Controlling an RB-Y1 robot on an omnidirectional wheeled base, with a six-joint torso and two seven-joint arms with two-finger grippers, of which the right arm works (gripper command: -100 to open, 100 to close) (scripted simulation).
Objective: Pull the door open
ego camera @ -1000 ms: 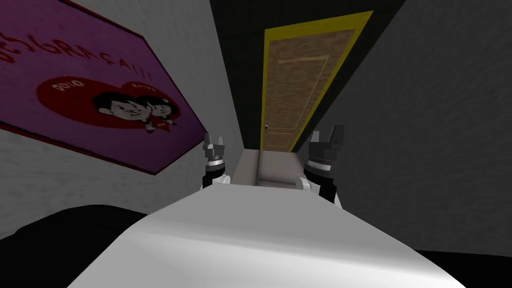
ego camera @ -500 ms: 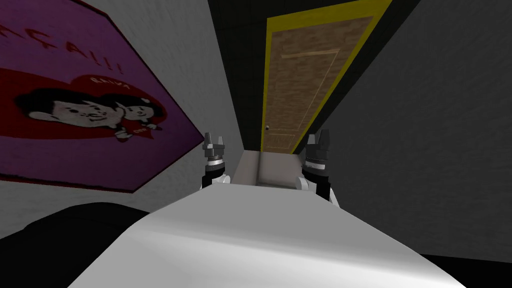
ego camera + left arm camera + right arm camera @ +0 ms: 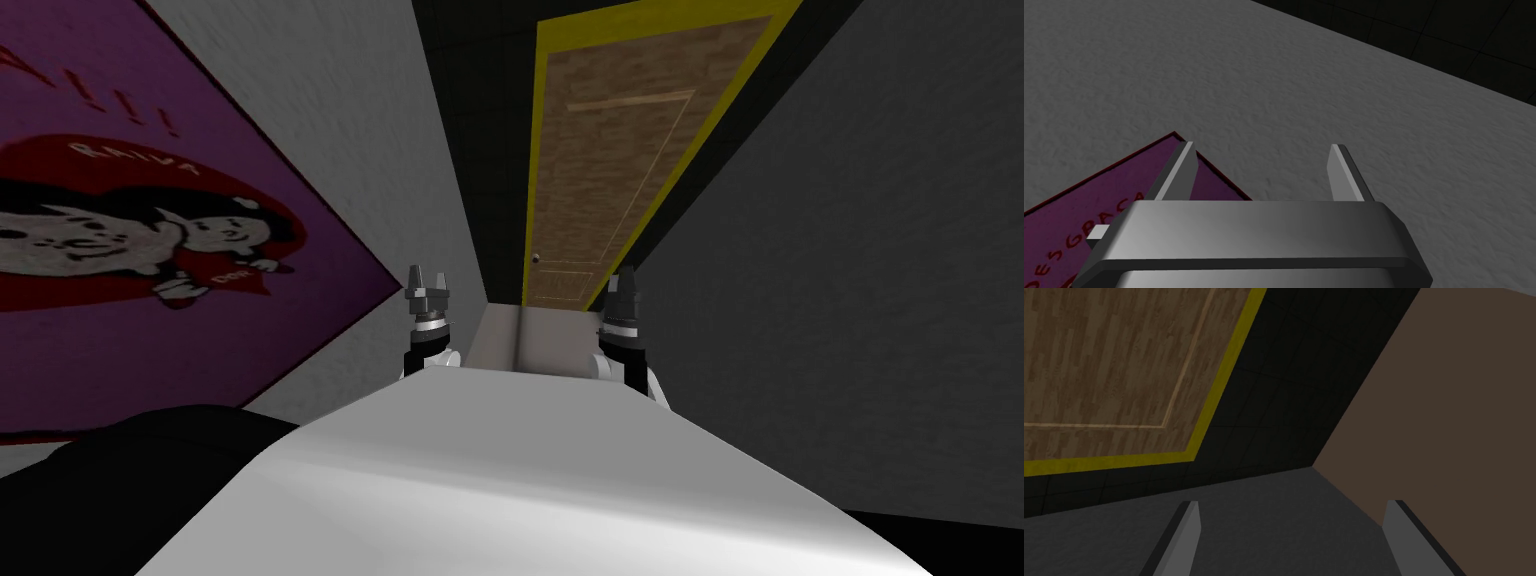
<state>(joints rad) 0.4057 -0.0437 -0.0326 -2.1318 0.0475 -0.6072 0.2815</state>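
Note:
A brown wood-grain door [image 3: 610, 150] in a yellow frame [image 3: 536, 150] closes the far end of a narrow corridor, with a small round knob [image 3: 536, 258] low on its left edge. The door looks shut. My left gripper [image 3: 427, 277] is held up at the left of the corridor, open with nothing in it, far short of the door. My right gripper [image 3: 624, 278] is raised at the right, fingers open and empty. In the right wrist view the door panel [image 3: 1114, 363] and its yellow frame [image 3: 1224, 378] lie well beyond the open fingers [image 3: 1186, 533].
A purple poster [image 3: 150, 250] with a red heart and two cartoon faces hangs on the grey left wall [image 3: 340, 120]; its corner [image 3: 1114, 200] sits behind my left gripper. A grey wall [image 3: 850, 250] runs along the right. Dark tiled wall [image 3: 480, 150] surrounds the door. The pale floor strip [image 3: 530, 335] leads ahead.
I have moved forward along the corridor: the door looks larger and the poster has slid left. My right hand has rotated, so its gripper looks narrower.

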